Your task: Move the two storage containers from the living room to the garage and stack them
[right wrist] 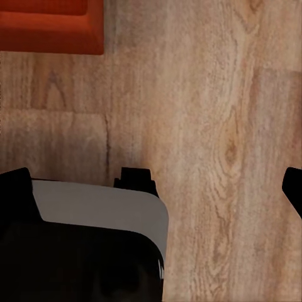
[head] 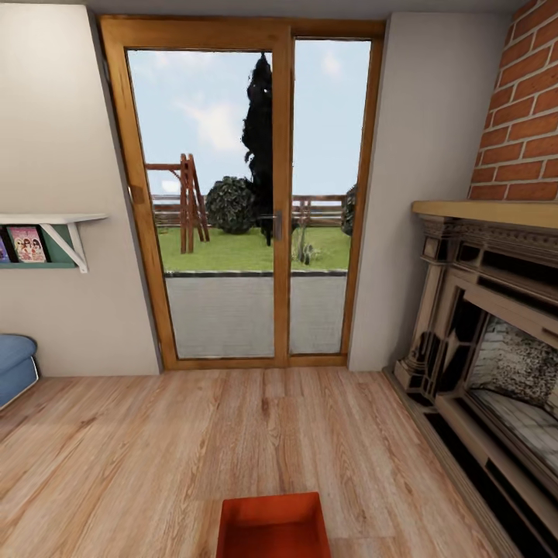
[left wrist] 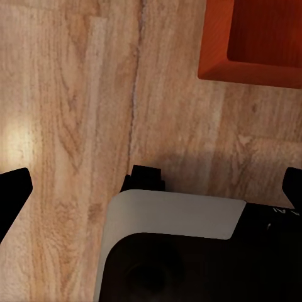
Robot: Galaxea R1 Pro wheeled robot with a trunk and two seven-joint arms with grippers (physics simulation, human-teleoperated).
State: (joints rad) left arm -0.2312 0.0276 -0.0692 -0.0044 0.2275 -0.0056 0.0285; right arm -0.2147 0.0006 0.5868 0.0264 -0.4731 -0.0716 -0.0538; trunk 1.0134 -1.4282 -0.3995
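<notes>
Here, living room: light wood plank floor (head: pixel 155 449), glass patio door (head: pixel 248 201) at 12 o'clock, brick fireplace (head: pixel 496 325) at 3 o'clock, edge of a blue sofa (head: pixel 14 368) at 9 o'clock, small wall shelf (head: pixel 54 232) with picture books above it.

One red-orange container (head: pixel 273 527) sits on the planks at 6 o'clock in the head view, close in front of the robot, open side up, looks empty, cut off by the frame edge. Same bin seen at a corner of each wrist view. Second container not located from here.

Left pincer (left wrist: pixel 151 189): dark fingertips at the two far sides of its view, wide apart, nothing between them, so released. Right pincer (right wrist: pixel 154 189): same picture, tips spread, released, holding nothing. Both hang above bare floor with the bin off to one side, apart from either. White and black robot body (left wrist: pixel 176 239) shows below each wrist camera.

Stage, as I judge it: pickup not yet made; garage not in sight.

Risks from here:
- Bin walls are low and straight; a one-sided pinch on a wall could tilt it or let it slip during the drive.
- Bin lies very near the base; rolling forward could shove it along the planks.
- The fireplace plinth juts out at 3 o'clock; a turn that way could clip it.
</notes>
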